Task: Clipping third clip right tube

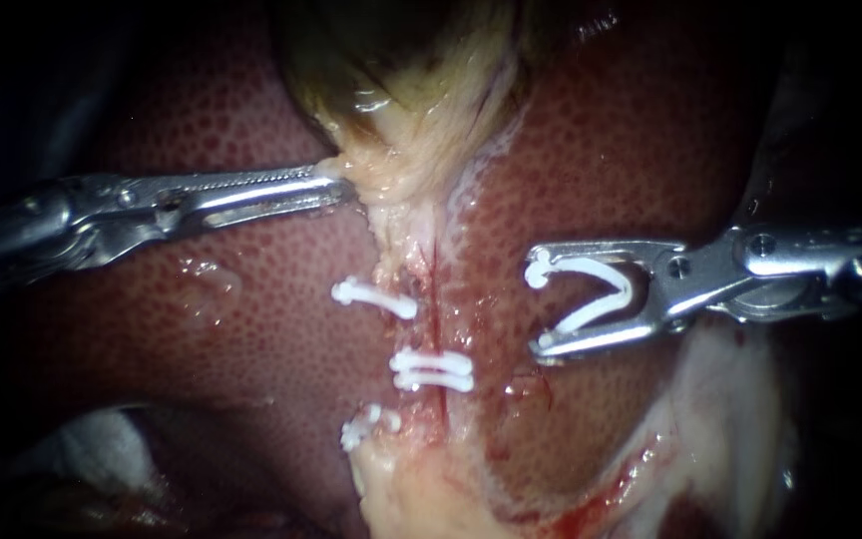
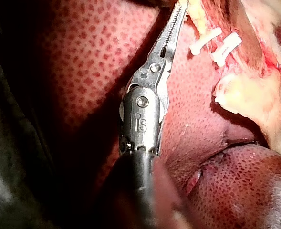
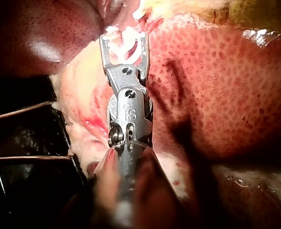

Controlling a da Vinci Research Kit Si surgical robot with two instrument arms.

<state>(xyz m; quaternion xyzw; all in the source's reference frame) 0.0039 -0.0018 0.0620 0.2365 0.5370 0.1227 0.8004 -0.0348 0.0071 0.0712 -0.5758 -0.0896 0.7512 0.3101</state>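
Approach step: left tool (image 1: pixel 339 187) pinches gallbladder (image 1: pixel 401 90); right tool (image 1: pixel 539 309), wide and holding an open clip (image 1: pixel 626 289), sits beside tube (image 1: pixel 429 329), likely must advance to straddle it.

The liver (image 1: pixel 251 339) fills most of the field, dark red and finely mottled, with a glistening wet patch (image 1: pixel 207 289) on its surface. The gallbladder (image 1: pixel 401 60) lies at the upper middle of the endoscope view, yellow-brown and narrowing downward. Pale fatty tissue (image 1: pixel 421 489) sits at the lower middle, with a blood-stained edge (image 1: pixel 601 494) beside it. A whitish material (image 1: pixel 92 449) at lower left cannot be identified. In the right wrist view, two thin wires (image 3: pixel 21 110) cross a dark area beside the tissue.
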